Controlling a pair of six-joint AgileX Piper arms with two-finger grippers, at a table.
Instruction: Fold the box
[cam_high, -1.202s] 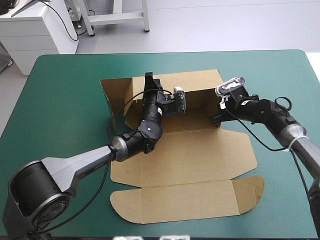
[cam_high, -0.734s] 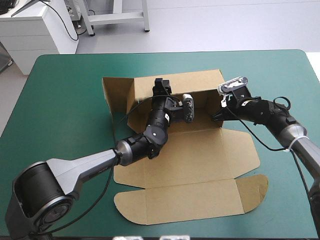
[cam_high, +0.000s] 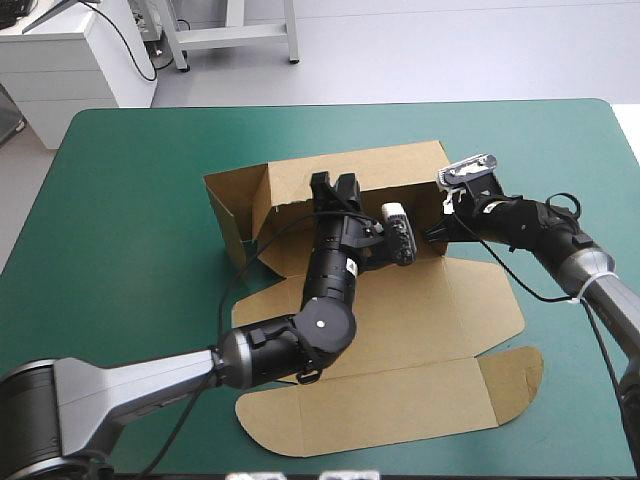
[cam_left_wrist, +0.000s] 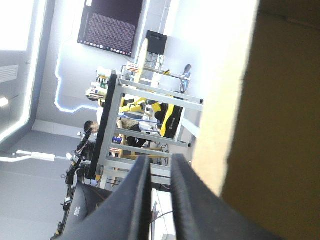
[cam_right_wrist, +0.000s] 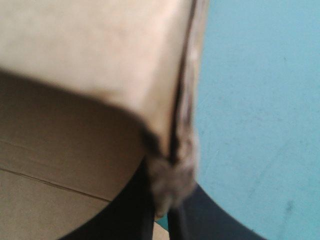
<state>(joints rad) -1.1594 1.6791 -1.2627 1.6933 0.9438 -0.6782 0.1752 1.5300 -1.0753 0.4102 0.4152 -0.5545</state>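
Left gripper (cam_high: 334, 183) is lifting up and back from the box's (cam_high: 400, 300) raised far wall, now near its middle, fingers a crack apart and gripping nothing. The box is sitting mid-table on the teal-green cover (cam_high: 130, 200), lid lying flat. Right gripper (cam_high: 435, 230) is pinching the right wall's corner, so I'm guessing that side's tuck is coming.

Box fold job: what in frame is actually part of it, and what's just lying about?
In the job: box, far wall raised; left claw lifting back from that wall; right claw gripping its right-hand corner.
Just there: teal-green table cover underneath.
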